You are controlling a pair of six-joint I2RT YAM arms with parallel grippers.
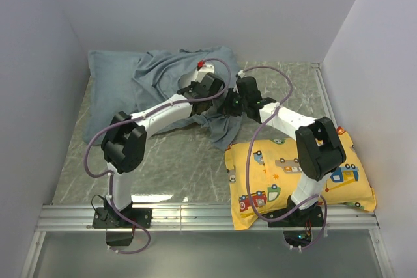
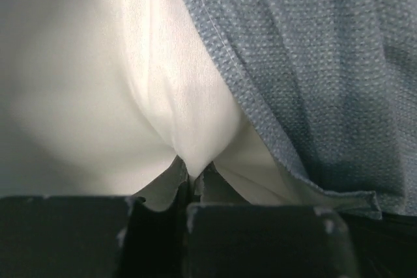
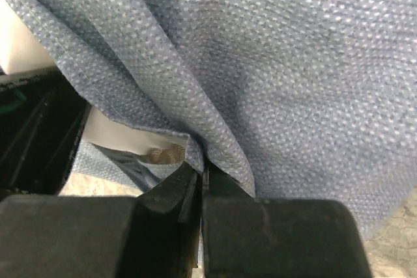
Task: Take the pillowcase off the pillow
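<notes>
- Your left gripper (image 2: pixel 189 188) has its jaws clenched on a fold of the white pillow (image 2: pixel 98 96). It pinches the fabric to a point just beside the hem of the pillowcase (image 2: pixel 313 96).
- Your right gripper (image 3: pixel 202 177) has its jaws clamped tight on the blue weave of the pillowcase, close to its loose edge.
- From above, the pillowcase lies at the far left of the table (image 1: pixel 182 161). It is plump on the left and rumpled toward the middle, where both grippers meet.
- In the right wrist view, a strip of white shows beneath the hem. A small beige patch there may be a label (image 3: pixel 163 154); the view is too close to be sure.
- A yellow vehicle-print pillow (image 1: pixel 280 167) lies at the near right under your right arm (image 1: pixel 319 151). Its upper corner is just beside the pillowcase's trailing tip.
</notes>
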